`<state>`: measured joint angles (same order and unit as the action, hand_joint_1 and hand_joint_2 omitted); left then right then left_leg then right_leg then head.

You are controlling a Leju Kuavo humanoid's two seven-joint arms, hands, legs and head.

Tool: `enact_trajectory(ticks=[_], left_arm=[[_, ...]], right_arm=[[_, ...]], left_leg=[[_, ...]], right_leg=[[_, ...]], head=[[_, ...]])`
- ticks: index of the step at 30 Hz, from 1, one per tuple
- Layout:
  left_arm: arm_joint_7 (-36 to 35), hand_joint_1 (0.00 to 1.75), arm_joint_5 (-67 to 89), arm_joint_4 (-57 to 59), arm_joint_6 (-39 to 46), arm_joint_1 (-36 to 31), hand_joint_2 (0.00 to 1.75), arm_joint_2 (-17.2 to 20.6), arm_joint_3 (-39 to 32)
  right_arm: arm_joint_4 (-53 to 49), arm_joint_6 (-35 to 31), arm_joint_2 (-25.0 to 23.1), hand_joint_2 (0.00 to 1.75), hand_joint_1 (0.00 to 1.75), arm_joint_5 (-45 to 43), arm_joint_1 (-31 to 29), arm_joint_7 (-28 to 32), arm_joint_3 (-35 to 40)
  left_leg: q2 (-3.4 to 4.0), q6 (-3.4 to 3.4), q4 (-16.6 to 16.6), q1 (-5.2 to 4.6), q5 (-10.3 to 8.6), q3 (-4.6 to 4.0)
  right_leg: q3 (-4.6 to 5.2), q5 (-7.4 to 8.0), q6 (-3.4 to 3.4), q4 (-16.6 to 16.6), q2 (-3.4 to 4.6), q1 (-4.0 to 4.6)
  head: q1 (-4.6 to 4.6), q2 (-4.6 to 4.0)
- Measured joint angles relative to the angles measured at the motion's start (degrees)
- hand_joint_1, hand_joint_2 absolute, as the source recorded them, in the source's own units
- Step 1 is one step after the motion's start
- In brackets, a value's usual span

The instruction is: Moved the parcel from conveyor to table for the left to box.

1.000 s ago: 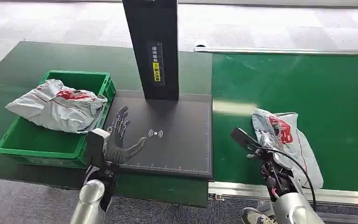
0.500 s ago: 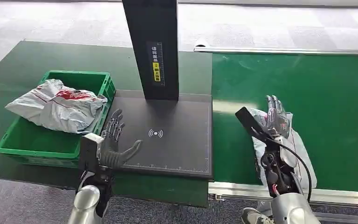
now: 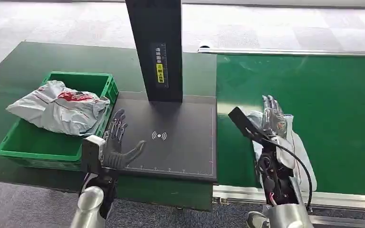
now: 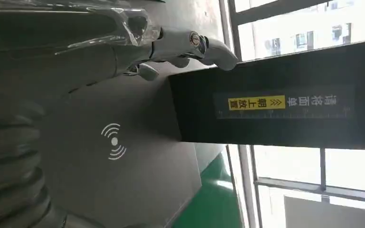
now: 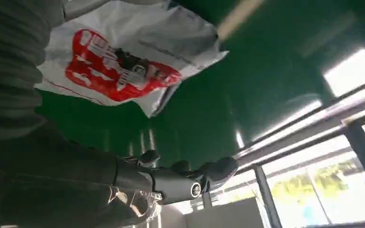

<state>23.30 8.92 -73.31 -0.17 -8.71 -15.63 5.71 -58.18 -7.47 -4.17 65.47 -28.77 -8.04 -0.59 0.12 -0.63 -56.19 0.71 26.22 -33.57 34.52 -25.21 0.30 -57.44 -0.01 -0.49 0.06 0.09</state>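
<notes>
A grey-white plastic parcel (image 3: 298, 145) with a red print lies on the green conveyor belt (image 3: 323, 90) near its front edge. My right hand (image 3: 271, 114) is above the parcel's far end with its fingers spread and nothing in it. In the right wrist view the parcel (image 5: 119, 61) lies apart from the dark fingers (image 5: 171, 179). My left hand (image 3: 115, 142) is open over the left edge of the black scanner pad (image 3: 180, 142), fingers (image 4: 138, 33) stretched out flat.
A green bin (image 3: 38, 156) stands on the dark table (image 3: 24, 61) at the left, holding another grey parcel (image 3: 59, 111). A black scanner post (image 3: 154, 47) rises from the back of the pad. The conveyor's metal rail (image 3: 342, 199) runs along the front.
My right hand has risen and shifted a little left over the parcel. The parcel has drifted slightly left on the belt. The left hand has barely moved.
</notes>
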Motion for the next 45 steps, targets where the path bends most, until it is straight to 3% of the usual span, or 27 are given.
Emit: enact_trajectory(ticks=[10,14,23,27,33,34,35,45], left_arm=[[0.1,0.00,0.0,2.5,0.0,-1.1,1.75,0.2,0.2],[-1.0,0.00,2.6,3.4,3.1,-1.7,1.75,0.2,0.3],[-1.2,0.00,1.4,4.2,1.7,-2.1,1.75,0.2,0.5],[-1.5,0.00,1.5,4.2,1.9,-2.1,1.75,0.2,0.8],[-2.3,0.00,2.4,4.2,3.4,-1.6,1.75,0.2,1.1],[-2.4,0.00,1.9,4.2,2.9,-1.3,1.75,0.2,1.1],[-2.4,0.00,1.7,4.2,2.6,-1.2,1.75,0.2,1.1],[-2.3,0.00,0.5,4.2,0.6,-1.3,1.75,0.2,1.1]], right_arm=[[2.6,0.7,0.5,1.75,0.00,1.0,0.0,-1.1,1.1],[5.3,5.0,0.8,1.75,0.00,5.0,-0.7,-6.8,1.3],[13.0,8.1,2.2,1.75,0.00,5.6,-1.3,-4.6,1.8],[15.9,12.3,3.3,1.75,0.00,4.1,-1.8,-0.7,3.5],[18.5,12.4,4.4,1.75,0.00,2.2,-2.3,-0.2,6.0],[18.6,12.5,4.6,1.75,1.59,2.0,-2.3,-0.4,6.4],[18.7,13.2,4.7,1.75,1.75,1.7,-2.3,-0.5,6.6],[22.2,15.7,5.5,1.75,1.75,-1.3,-4.6,1.5,8.6]], left_leg=[[0.04,-0.01,0.0,0.00,0.01,0.01],[0.02,0.00,0.0,0.00,0.00,0.02],[0.02,-0.01,0.0,0.00,0.01,0.01],[0.00,-0.01,0.0,0.00,0.01,0.00],[0.01,0.00,0.0,0.00,0.00,0.02],[0.01,0.00,0.0,0.00,0.00,0.02],[0.01,0.00,0.0,0.00,0.00,0.02],[0.01,0.00,0.0,0.00,0.00,0.05]], right_leg=[[0.02,0.00,0.00,0.0,0.02,0.00],[0.01,0.00,0.00,0.0,0.02,0.00],[0.01,0.00,0.01,0.0,0.02,0.00],[0.01,0.00,0.00,0.0,0.01,0.00],[-0.01,0.00,0.00,0.0,0.01,0.00],[0.00,0.00,0.00,0.0,0.01,0.00],[0.00,0.00,0.00,0.0,0.01,0.00],[-0.03,0.00,0.00,0.0,0.01,0.00]], head=[[-0.04,0.00],[-0.04,0.00],[-0.04,0.00],[-0.02,0.00],[-0.02,0.00],[-0.04,0.00],[-0.04,0.00],[-0.04,0.00]])
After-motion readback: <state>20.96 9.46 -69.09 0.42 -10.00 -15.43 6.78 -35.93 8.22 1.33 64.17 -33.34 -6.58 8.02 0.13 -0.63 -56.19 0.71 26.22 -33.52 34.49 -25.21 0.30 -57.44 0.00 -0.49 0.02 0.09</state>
